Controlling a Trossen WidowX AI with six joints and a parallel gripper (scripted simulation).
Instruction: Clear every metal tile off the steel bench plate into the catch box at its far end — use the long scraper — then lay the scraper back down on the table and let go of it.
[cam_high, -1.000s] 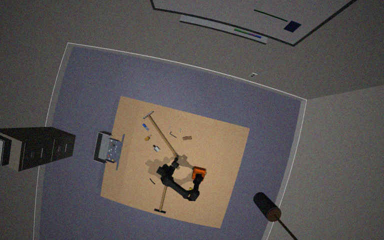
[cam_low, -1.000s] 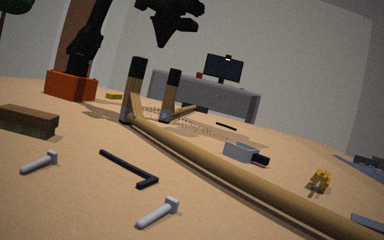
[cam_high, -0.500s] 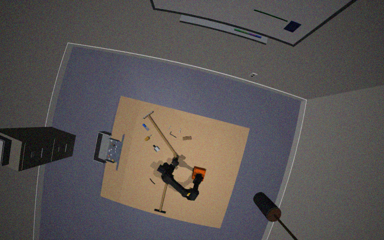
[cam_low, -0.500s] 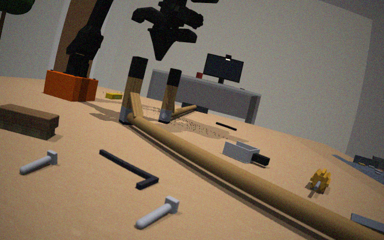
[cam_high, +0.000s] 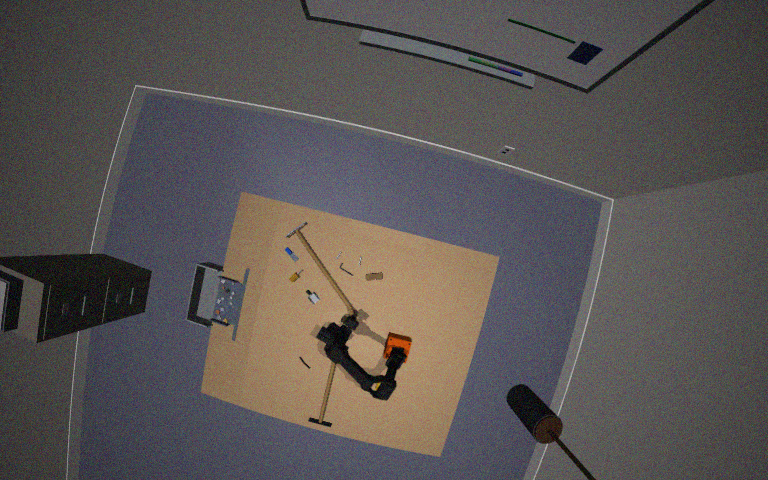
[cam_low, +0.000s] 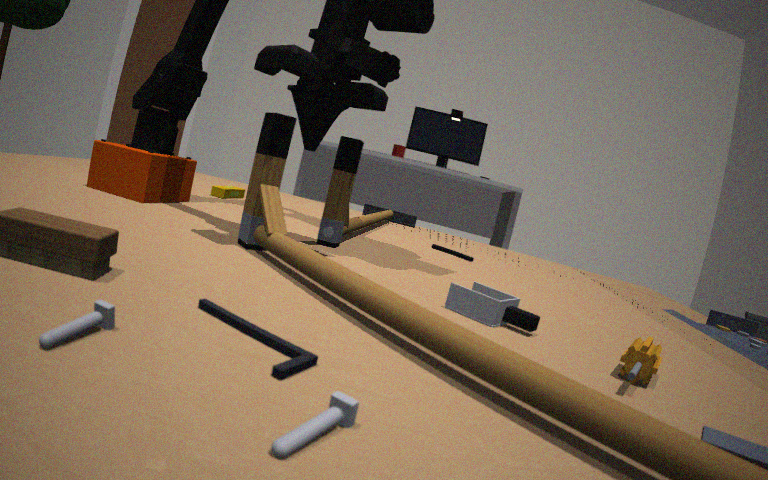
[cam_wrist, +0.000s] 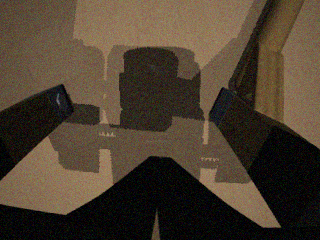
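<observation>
The table (cam_high: 441, 339) (cam_low: 164, 441) spread out below the gripper (cam_high: 338, 332) (cam_low: 310, 147) (cam_wrist: 161, 160). End effector: open on nothing, fingertips apart, pointing down between 2 black-capped upright grips.

The long scraper (cam_high: 322, 266) (cam_low: 436, 325) (cam_wrist: 280, 30) lay on the table, ungrasped. Its grip end stood just beside the gripper; its shaft ran away toward the upper left of the top view, grey blade at the far tip. The shorter scraper (cam_high: 327, 396) (cam_low: 368, 219) also lay on the table, its grip end near the gripper, its black blade toward the lower edge of the top view.

The catch box (cam_high: 199, 294) was well apart from the gripper, to its left in the top view. The bench plate (cam_high: 240, 302) (cam_low: 730, 333) sat on the gripper's side of that box, with several small tiles (cam_high: 220, 301) on it. Exact tile count: couldn't tell.

The orange base (cam_high: 399, 341) (cam_low: 133, 172) stood right of the gripper from above. The brown block (cam_high: 373, 276) (cam_low: 56, 243) lay up and right of it. The grey open-sided piece (cam_high: 314, 297) (cam_low: 481, 305) was nearer, up and left; the black hex key (cam_high: 346, 270) (cam_low: 252, 332) was farther, almost straight up. The yellow ribbed part (cam_high: 295, 276) (cam_low: 640, 361) lay up and left, past the grey piece. The black rod (cam_high: 304, 362) (cam_low: 451, 252) was near, down and left.
</observation>
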